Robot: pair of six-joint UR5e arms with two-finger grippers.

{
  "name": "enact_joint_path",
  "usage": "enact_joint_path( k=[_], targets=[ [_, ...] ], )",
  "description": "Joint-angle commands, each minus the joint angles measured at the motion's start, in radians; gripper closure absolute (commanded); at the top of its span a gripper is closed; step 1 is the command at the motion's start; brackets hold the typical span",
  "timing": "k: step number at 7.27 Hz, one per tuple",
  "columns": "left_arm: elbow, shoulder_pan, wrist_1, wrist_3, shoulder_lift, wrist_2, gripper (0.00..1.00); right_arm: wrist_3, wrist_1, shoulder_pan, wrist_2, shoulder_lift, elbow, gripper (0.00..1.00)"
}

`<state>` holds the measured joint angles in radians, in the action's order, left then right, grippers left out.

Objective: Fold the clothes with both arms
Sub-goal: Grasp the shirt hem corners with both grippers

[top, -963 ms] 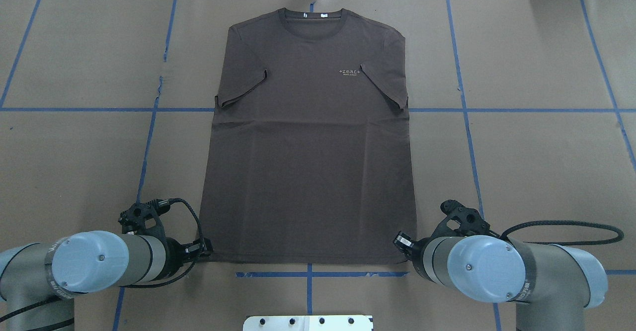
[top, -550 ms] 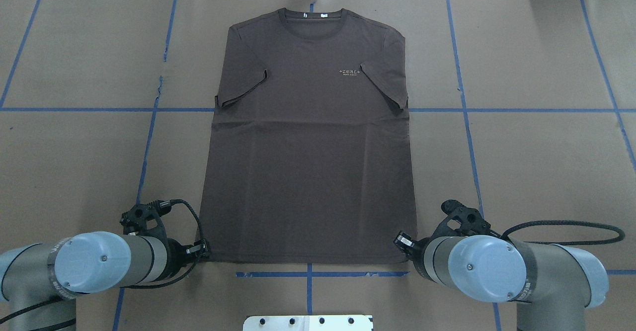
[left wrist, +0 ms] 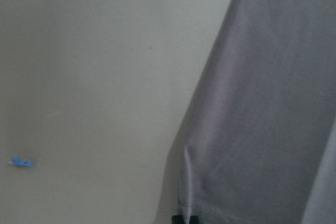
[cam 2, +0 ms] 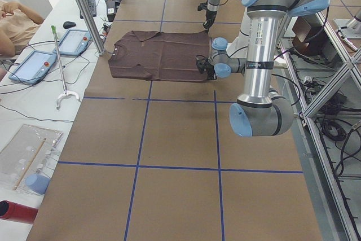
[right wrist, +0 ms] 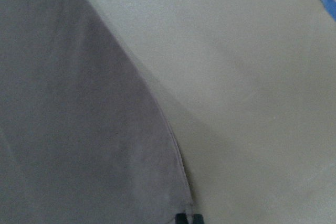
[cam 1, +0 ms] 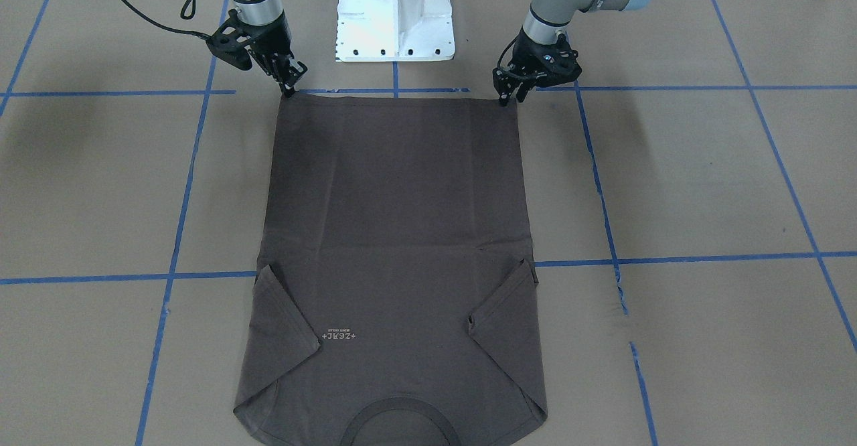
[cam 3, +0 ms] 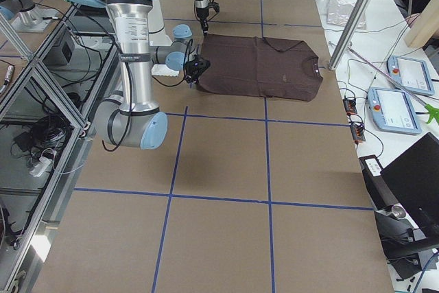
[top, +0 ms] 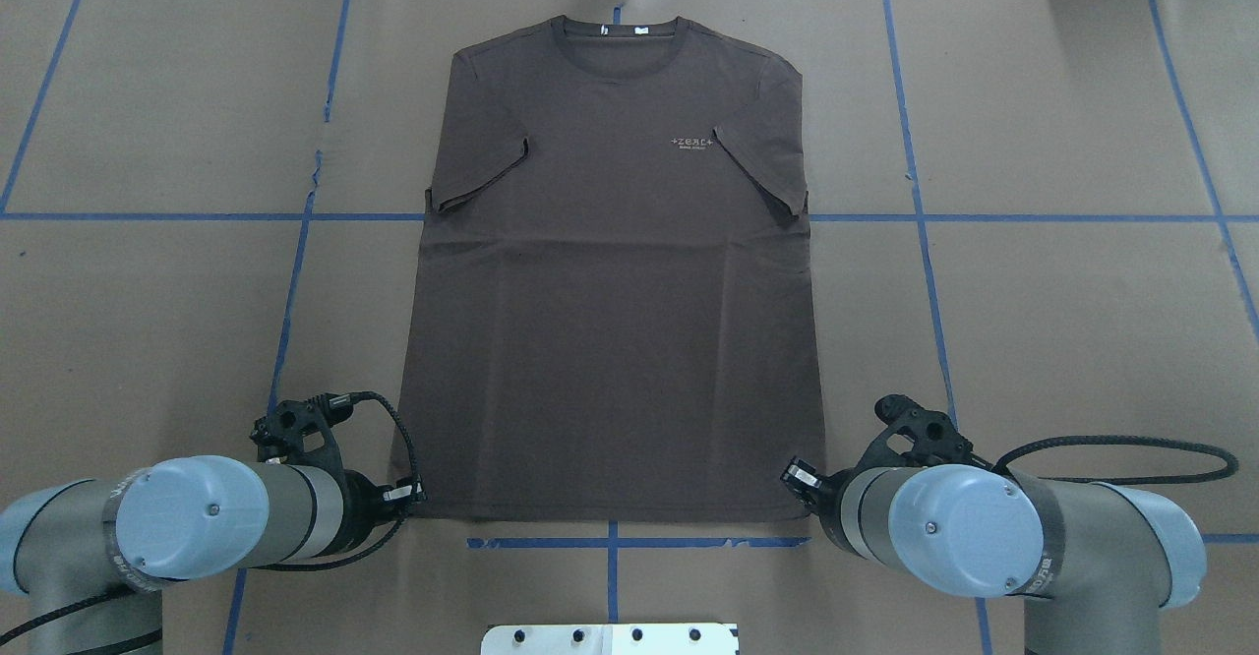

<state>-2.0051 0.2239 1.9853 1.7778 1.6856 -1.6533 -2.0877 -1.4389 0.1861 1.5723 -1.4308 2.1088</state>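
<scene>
T-shirt [top: 610,340] flat on the desk [top: 1033,321]
left arm [top: 197,517] and right arm [top: 974,527] jaws each pinched tight on a hem corner

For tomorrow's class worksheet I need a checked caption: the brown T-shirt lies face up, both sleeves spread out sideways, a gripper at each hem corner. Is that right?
Not quite. The sleeves are folded inward over the body of the T-shirt, not spread out; the overhead exterior view shows it. The rest holds: face up, left gripper and right gripper at the hem corners.
</scene>
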Motion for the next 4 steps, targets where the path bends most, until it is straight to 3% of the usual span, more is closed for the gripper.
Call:
enact_joint_path(
  k=[1,3,4],
  targets=[
    [-0.079,0.003,0.0,0.015,-0.004,0.004,1.0,0.0,0.0,0.004,0.002,-0.011,0.019,1.0],
    [-0.171,-0.09,-0.069,0.173,-0.009,0.007,1.0,0.0,0.002,-0.037,0.026,-0.121,0.109,1.0],
    [-0.229,-0.107,-0.103,0.228,-0.009,-0.005,1.0,0.0,0.0,-0.04,0.105,-0.137,0.153,1.0]
  ],
)
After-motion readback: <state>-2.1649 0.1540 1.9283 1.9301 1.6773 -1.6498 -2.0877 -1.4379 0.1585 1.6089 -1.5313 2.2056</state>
